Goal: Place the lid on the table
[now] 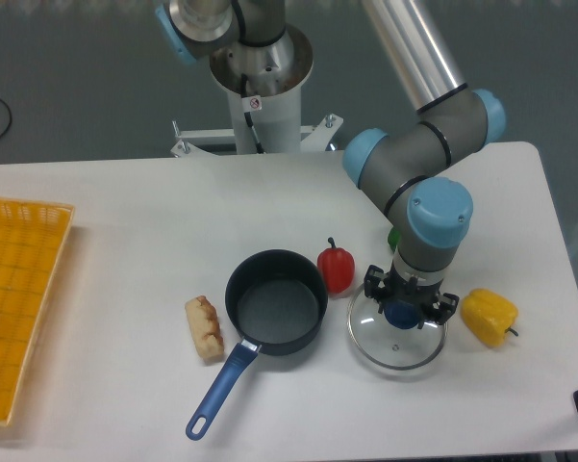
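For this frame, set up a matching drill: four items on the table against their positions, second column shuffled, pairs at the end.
Items:
1. lid
2. red pepper
3. yellow pepper
4. bread roll

Positions:
A. left of the saucepan
B. right of the lid, near the table edge
C. under the gripper, which is at its knob
D. between the saucepan and the lid, toward the back

Pairs: 1-C, 2-D, 3-B, 4-A
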Robot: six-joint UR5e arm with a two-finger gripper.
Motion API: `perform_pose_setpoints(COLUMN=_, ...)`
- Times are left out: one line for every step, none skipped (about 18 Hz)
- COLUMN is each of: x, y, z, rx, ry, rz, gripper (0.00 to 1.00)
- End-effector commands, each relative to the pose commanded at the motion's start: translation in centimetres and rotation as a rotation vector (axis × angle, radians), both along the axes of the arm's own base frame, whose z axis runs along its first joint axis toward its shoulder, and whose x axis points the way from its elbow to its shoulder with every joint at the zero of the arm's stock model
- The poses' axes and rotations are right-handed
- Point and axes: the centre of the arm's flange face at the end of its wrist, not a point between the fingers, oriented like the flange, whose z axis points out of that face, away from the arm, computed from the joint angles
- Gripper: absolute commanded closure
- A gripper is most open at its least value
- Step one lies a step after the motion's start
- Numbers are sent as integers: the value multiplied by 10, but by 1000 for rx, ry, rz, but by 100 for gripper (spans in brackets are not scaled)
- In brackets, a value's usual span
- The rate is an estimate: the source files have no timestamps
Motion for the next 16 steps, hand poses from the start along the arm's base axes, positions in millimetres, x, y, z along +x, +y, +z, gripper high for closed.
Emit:
perform_pose_setpoints(x=0, y=0, z=0, rx=0, ry=0, rz=3, gripper=45)
perform_pose_setpoints(x=0, y=0, z=1, rx=0, ry=0, rz=5, gripper=45)
perform_pose_setpoints(x=0, y=0, z=-1, rx=-1, ry=-3, rz=5, gripper=45)
perform_pose_setpoints(x=1, y=1, z=-1, rx=-3, ry=-2, rz=5, gripper=44)
perform_pose_setpoints(x=1, y=1, z=-2, rx=-3, ry=-4, rz=5, gripper=44)
perform_pose_setpoints(x=0, y=1, z=-2, rx=-3, ry=-3, rz=8, gripper=44)
perform_pose_setpoints(x=1, y=1, z=-2, rx=-3, ry=-4, rz=8, gripper=44)
perform_pose_setpoints(x=1, y=2, z=-3, rx=-4, ry=-5, rz=6, gripper=44)
perform_pose_setpoints(x=1, y=2, z=-5, rx=-5, ry=-7, rz=8, gripper=44)
perform_pose_setpoints(x=2, y=4, z=-6, rx=-5, ry=-7, rz=3, gripper=44)
perform_pose_setpoints(x=3, y=5, z=-8, rx=-9, ry=-10, rz=2, gripper=44)
perform_pose_setpoints(x=4, y=6, z=-9, rx=-9, ry=-11, rz=0, gripper=44)
perform_pose_setpoints(x=4, y=6, z=-10, rx=-10, ry=-13, rz=-1, gripper=44)
perform_pose_setpoints(x=4, y=6, z=-10, rx=-10, ry=-13, rz=0, gripper=43)
perform_pose_setpoints(x=4, y=6, z=-10, rx=-10, ry=-13, rz=-1, gripper=43)
perform_pose_setpoints(x=4, y=6, z=-10, rx=-10, ry=-13, rz=-1, gripper=43)
